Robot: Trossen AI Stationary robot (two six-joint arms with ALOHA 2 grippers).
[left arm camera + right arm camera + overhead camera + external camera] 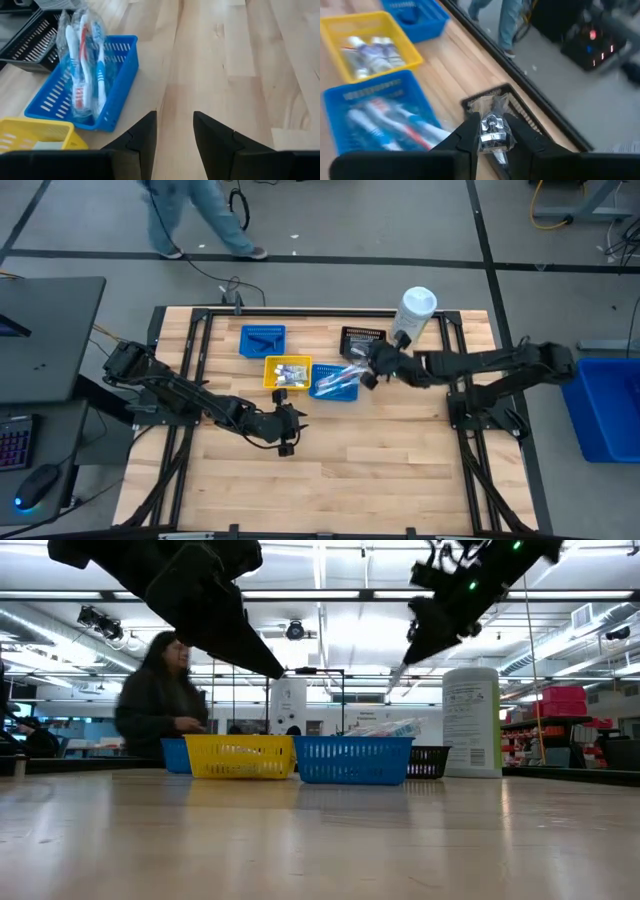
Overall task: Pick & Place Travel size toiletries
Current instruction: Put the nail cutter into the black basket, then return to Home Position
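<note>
The right tool (pixel 492 134) hangs above the black bin (pixel 520 107) at the far side of the table (pixel 400 480), clenched on a small packet (pixel 493 132) with a dark, silvery item sealed in clear wrap, probably a razor. The packet sits between the two fingers, with crinkled wrap sticking out beyond the tips toward the bin.

The main risk is the slippery wrap. If the fingers pinch mostly film and not the hard item inside, the packet could slide out early and land on the table or on the bin's rim. On release, the film could also cling to one finger, so the packet would swing aside. The white canister (pixel 413 315) stands just beside the bin, and a wide sweep of the right arm could knock it.

The packet's long axis seems to run along the fingers, its free end pointing down toward the black bin, though the fingers hide its near end.

The wrapped toothbrushes (pixel 82 65) lie lengthwise in the blue bin (pixel 117 95), at least one head away from the black bin. The small tubes (pixel 370 57) lie in the yellow bin (pixel 400 35).

The left tool (pixel 174 135) waits over bare table near the yellow bin, fingers parted and empty.
</note>
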